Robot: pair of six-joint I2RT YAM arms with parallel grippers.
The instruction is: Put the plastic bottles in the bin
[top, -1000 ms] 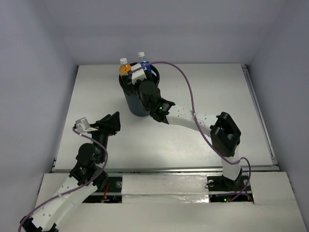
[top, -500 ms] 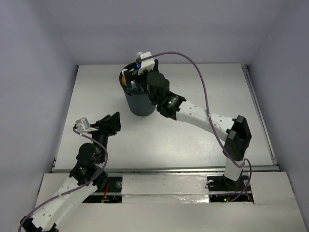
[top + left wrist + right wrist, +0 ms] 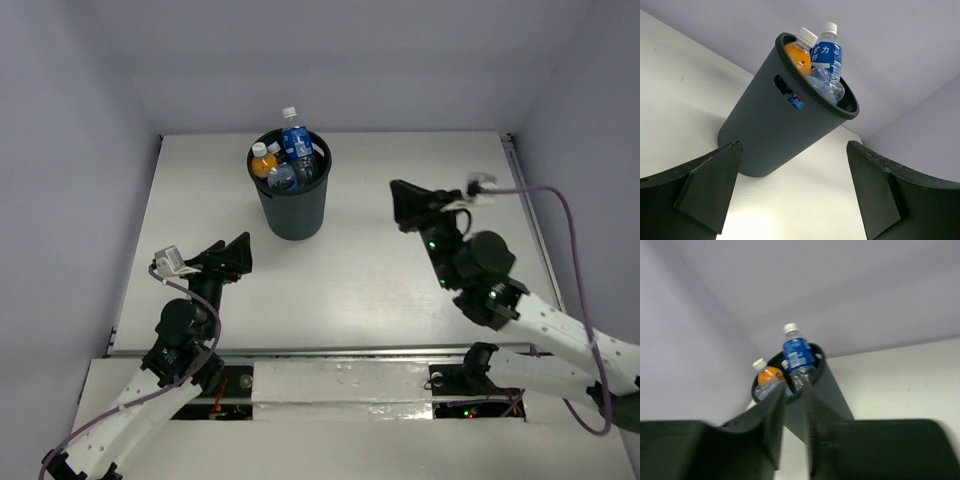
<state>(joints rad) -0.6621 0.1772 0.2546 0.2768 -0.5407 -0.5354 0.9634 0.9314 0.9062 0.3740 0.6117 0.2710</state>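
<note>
Right gripper hangs over bare table, fingers nearly pinched together with nothing between them. Left gripper is spread wide, also empty, pointed at the bin. The plastic bottles are all piled in the bin, the blue-labelled one and the orange one poking above the rim. They look light, thin-walled, crushable and slick; I'd grab mid-body across the label, not the cap.

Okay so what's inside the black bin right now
The bin holds an orange-filled bottle, a blue-labelled bottle standing above the rim, and a crumpled clear bottle. Its handle slot shows another label; the bin's wall hides anything deeper.
</note>
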